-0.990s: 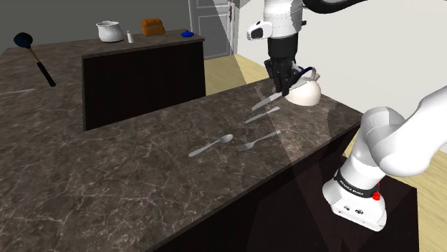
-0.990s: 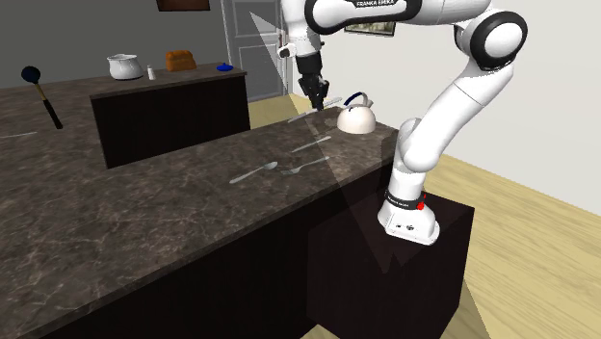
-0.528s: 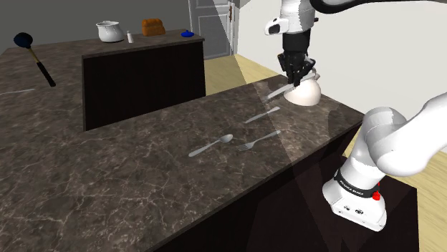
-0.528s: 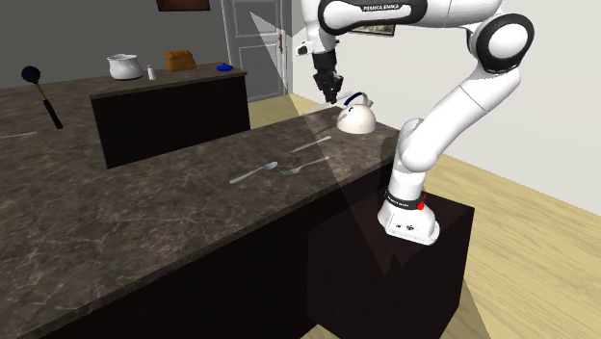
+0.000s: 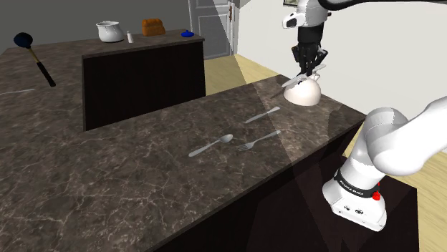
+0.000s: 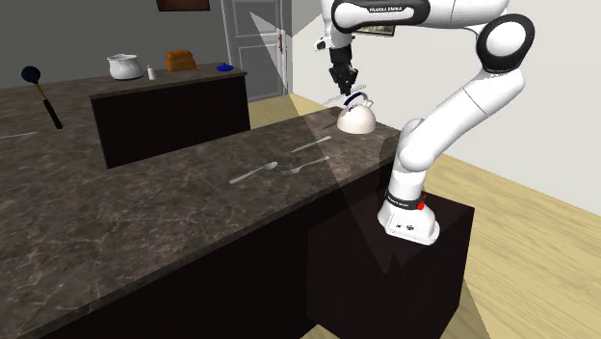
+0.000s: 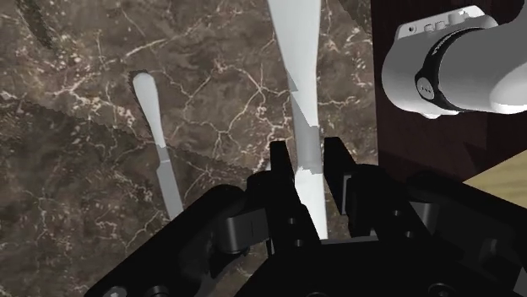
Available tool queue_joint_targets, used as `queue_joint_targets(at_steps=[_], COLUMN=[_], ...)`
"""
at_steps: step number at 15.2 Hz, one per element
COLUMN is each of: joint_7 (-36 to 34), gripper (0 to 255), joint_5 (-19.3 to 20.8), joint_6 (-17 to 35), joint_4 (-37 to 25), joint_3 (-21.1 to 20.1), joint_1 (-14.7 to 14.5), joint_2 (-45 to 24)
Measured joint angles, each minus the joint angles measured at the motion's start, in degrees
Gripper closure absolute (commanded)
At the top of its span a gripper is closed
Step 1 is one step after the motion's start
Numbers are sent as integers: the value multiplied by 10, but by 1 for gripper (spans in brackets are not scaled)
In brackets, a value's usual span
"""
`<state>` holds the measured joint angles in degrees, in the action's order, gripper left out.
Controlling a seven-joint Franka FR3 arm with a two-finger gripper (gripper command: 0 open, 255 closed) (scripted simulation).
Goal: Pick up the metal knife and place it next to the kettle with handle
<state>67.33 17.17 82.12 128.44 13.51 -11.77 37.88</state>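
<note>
- Wrist view: the fingers (image 7: 336,169) of the gripper (image 7: 309,173) stand narrow and clasp the pale knife (image 7: 296,51) near one end, so its long part runs out ahead of them.
- Under the knife you see the dark veined countertop (image 5: 143,165), where another pale utensil (image 7: 157,126) lies apart from the one you hold.
- Shoulder view shows the knife in the air, clear of the countertop, across the top of the white kettle (image 5: 304,94). You cannot tell whether it hangs straight over the kettle.
- A spoon (image 5: 211,146) and a fork (image 5: 258,139) lie well apart from the kettle.
- By my judgement the pick is done and you are in the carry, with the placing not yet begun.
- Next you need bare countertop just beside the kettle. Come down clear of its dark handle (image 6: 357,96), lay the knife flat, and only then part the fingers.
</note>
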Motion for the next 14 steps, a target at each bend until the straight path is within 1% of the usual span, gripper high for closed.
queue_joint_targets(at_steps=[7, 14], joint_7=[92, 87], gripper=[255, 255], joint_5=[60, 71], joint_6=[19, 67], joint_4=[-11, 38], joint_3=[80, 95], joint_1=[29, 32], joint_2=[-3, -1])
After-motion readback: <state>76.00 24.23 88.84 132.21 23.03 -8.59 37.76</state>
